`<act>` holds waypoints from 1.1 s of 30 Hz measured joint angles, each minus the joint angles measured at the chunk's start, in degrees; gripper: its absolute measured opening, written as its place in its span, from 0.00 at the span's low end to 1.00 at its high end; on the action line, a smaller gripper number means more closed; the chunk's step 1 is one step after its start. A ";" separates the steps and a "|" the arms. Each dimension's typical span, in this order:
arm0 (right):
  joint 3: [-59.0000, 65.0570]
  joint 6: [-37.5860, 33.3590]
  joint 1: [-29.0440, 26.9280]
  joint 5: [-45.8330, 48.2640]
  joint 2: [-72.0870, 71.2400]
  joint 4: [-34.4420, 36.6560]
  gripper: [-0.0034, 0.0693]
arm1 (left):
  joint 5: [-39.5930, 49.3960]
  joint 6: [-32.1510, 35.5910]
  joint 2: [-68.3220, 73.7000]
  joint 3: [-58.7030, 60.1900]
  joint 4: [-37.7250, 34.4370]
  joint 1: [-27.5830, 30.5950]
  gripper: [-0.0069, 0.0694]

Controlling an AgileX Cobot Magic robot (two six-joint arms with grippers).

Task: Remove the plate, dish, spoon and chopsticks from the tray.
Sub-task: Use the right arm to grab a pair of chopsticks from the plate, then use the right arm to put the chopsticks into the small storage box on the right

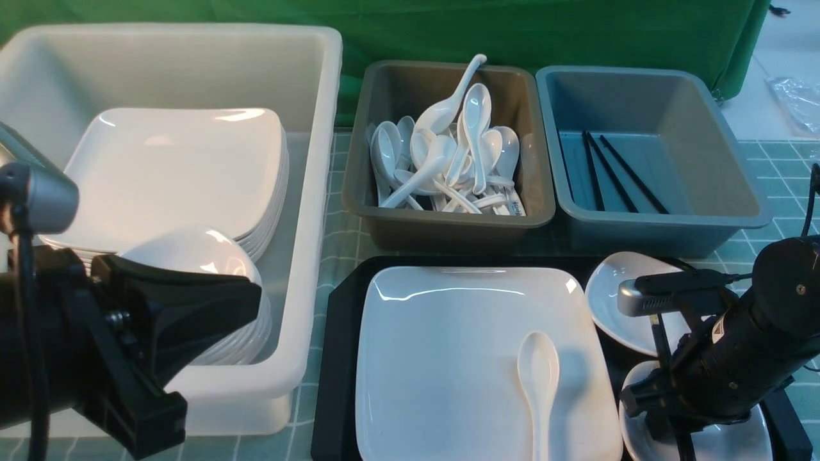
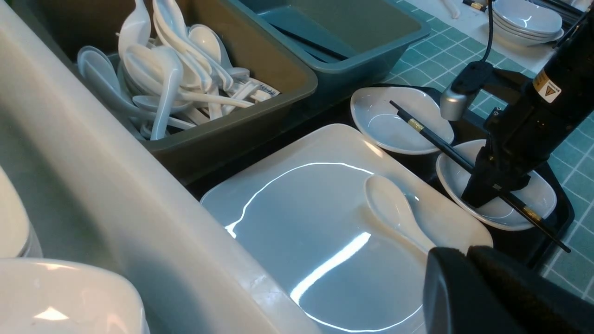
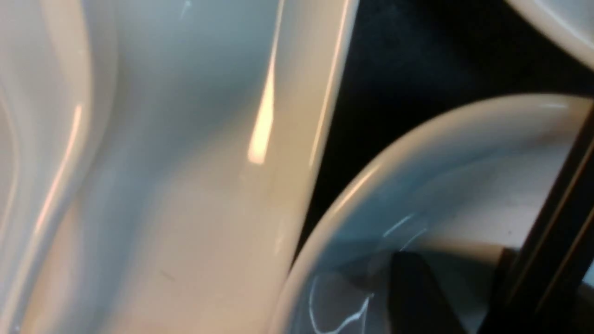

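Note:
The large white plate [image 1: 448, 358] lies on the black tray [image 1: 339, 358], and the white spoon [image 1: 538, 378] rests on its right half. Two small white dishes sit at the tray's right, a far dish [image 1: 608, 301] and a near dish [image 1: 737, 442]. The black chopsticks [image 2: 445, 146] lie across both dishes. My right gripper [image 2: 487, 199] reaches down into the near dish at the chopsticks. In the right wrist view a gap shows between one finger [image 3: 417, 292] and the chopsticks [image 3: 557, 222]. My left gripper [image 1: 253, 291] hangs shut and empty over the white tub.
The white tub [image 1: 307, 256] on the left holds stacked plates and small dishes. Behind the tray stand a grey tub [image 1: 384, 211] with several spoons and a blue tub [image 1: 737, 192] with chopsticks. More stacked dishes [image 2: 526, 21] sit far off to the right.

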 joint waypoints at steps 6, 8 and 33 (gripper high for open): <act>0.00 -2.88 0.02 3.18 -1.60 -0.28 0.21 | 0.06 0.00 0.00 0.00 0.00 0.00 0.11; 0.00 -4.23 0.02 5.04 -4.61 0.63 0.21 | 0.06 0.00 0.00 0.00 0.00 0.00 0.11; -71.95 0.55 -13.78 12.63 29.65 5.48 0.26 | 0.06 26.37 0.00 0.00 -20.09 0.00 0.11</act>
